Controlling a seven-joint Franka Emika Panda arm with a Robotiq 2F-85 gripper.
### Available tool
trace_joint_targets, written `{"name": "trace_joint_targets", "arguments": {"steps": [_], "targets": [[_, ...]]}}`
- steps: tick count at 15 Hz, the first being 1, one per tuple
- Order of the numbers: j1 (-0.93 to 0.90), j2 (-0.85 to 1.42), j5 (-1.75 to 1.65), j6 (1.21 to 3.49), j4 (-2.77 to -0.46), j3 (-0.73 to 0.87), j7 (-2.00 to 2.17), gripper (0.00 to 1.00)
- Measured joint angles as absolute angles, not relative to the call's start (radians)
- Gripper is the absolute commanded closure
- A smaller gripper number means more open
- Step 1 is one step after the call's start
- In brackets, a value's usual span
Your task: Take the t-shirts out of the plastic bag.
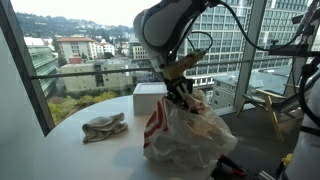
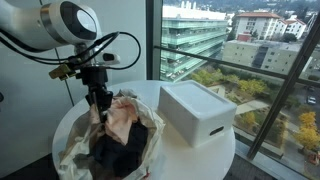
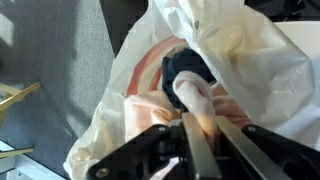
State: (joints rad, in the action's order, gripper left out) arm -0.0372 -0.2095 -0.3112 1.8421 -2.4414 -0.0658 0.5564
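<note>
Gripper (image 3: 192,118) is closed, pinching a pale t-shirt (image 3: 200,100) inside the plastic bag (image 1: 190,140) on the round white table (image 1: 90,150) beside tall windows (image 2: 250,60). A tan t-shirt (image 1: 104,127) lying left of the bag appears in an exterior view only. A black t-shirt (image 2: 120,150) shows inside the bag in an exterior view.

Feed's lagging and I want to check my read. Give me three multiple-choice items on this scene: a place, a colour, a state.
1. Where is the crumpled beige cloth?
A inside the bag
B on the round white table, outside the bag
C on the floor

2. What colour is the print on the wrinkly white plastic bag?
A blue
B red
C green

3. How are the fingers?
A wide open above the table
B closed on pale pink fabric inside the bag
C out of view

Answers: B, it lies apart from the bag. B, red marks show on its side. B, the wrist view shows a fold pinched.
</note>
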Motion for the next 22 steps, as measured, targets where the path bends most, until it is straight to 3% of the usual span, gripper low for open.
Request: {"name": "trace_joint_targets", "arguments": {"steps": [14,22], "targets": [[-0.031,-0.377,-0.687,1.497,-2.247,-0.27,0.939,0.97],[-0.139,-0.367,-0.987,1.484,-2.231,-0.342,1.063,0.97]]}}
